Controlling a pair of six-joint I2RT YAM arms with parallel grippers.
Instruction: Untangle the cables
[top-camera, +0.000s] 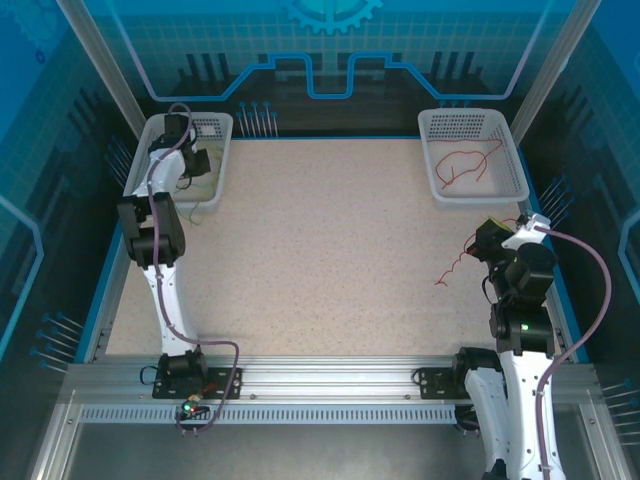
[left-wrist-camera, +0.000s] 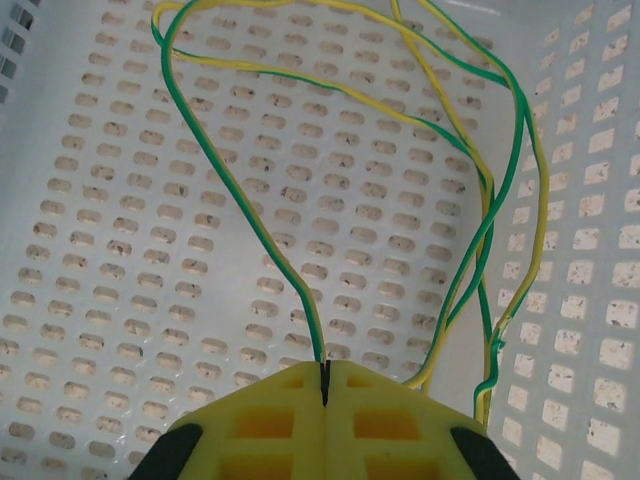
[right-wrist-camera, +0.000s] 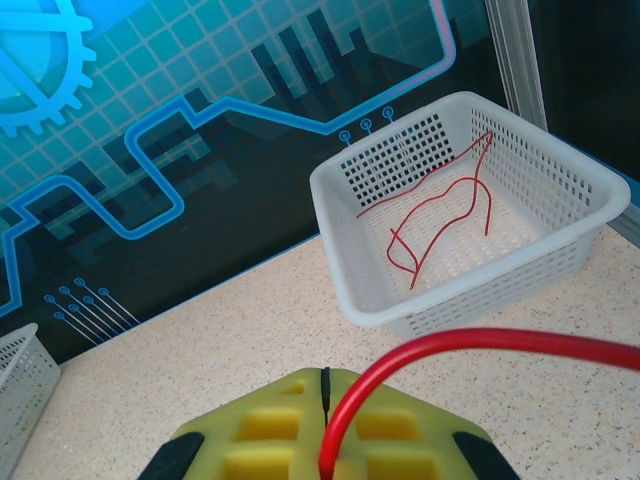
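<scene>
Now, left basket (top-camera: 222, 125): white and perforated, at the tabletop's far left corner. It holds the green-and-yellow cables (left-wrist-camera: 250, 230), which loop and cross over its floor.
Left end effector (left-wrist-camera: 325, 375): down inside that basket, clenched on one green-and-yellow strand at the seam between its pads.
Tabletop (top-camera: 320, 260): speckled. The loose red cable (top-camera: 455, 268) trails in kinks across its right side.
Right end effector (right-wrist-camera: 325, 385): clenched on the loose red cable, lifting part of it off the surface.
Right basket (right-wrist-camera: 590, 180): at the far right corner. Two more red cables lie inside, crossing.
Handling: probably very light, limp yet springy, and slick. Pinch near an end, clear of crossings, and draw slowly so the loops don't snag.
</scene>
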